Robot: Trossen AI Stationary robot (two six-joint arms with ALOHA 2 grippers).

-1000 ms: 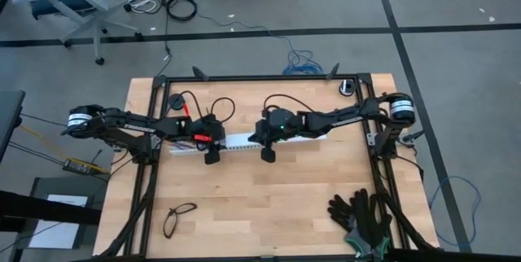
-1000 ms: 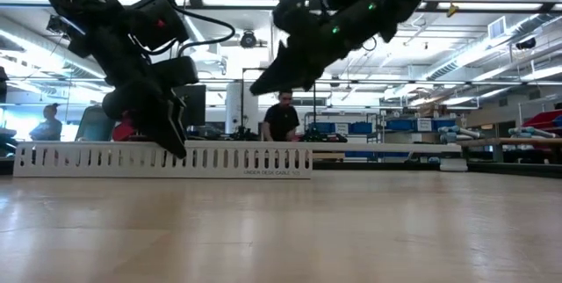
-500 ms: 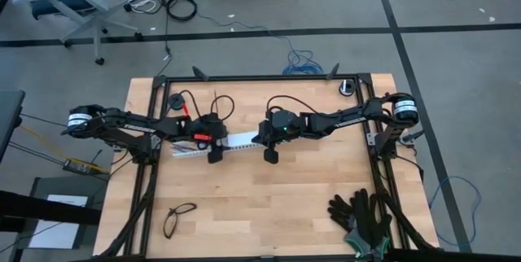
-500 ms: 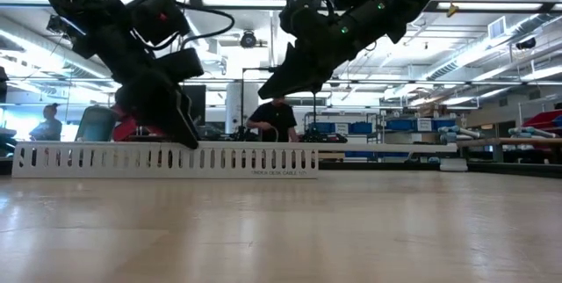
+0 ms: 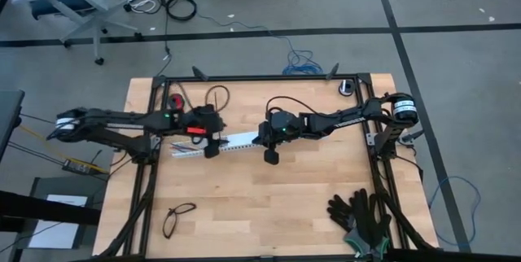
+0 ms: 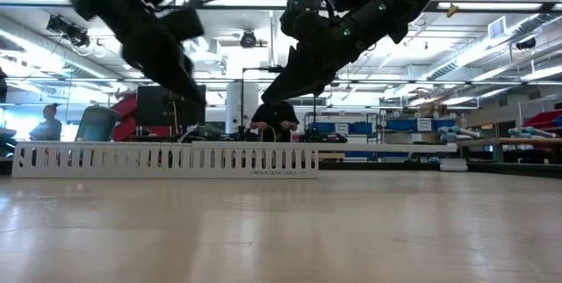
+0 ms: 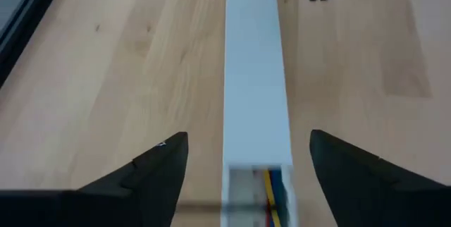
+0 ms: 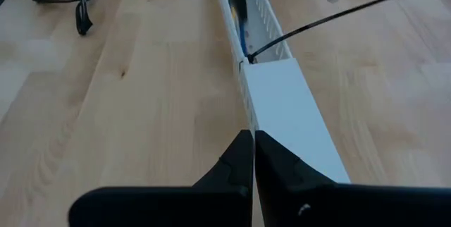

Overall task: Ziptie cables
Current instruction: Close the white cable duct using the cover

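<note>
Cables (image 7: 270, 185) sit inside the white slotted rail (image 5: 236, 141) mid tabletop (image 5: 269, 205); only a bit of yellow/blue/red wire shows at the rail's open end in the left wrist view, rest hidden under the cover.

Near edge of tabletop: glasses (image 5: 179, 217) at near left, black gloves (image 5: 362, 217) at near right, both well apart from the work.

Mid tabletop, left gripper (image 5: 212, 150) hangs over the left part of the rail, jaws wide apart, straddling the rail w/o touching it, holding nothing. Right gripper (image 5: 269, 155) is above the rail's right-centre stretch, jaws pressed together, nothing between them as far as I can tell. In the low view both sit clear above the rail.

A thin black strand, prob a ziptie (image 8: 317, 19), runs from the rail's slotted wall off toward the far side in the right wrist view; can't tell if it loops round the wires.

Risks, my read: rail is light and unclamped, so a nudge from either arm could skew it & spill wires. If the left jaws come down off-centre they'd pinch the rail wall, not the bundle. Loose ziptie tail could snag on the right jaws and pull out.
</note>
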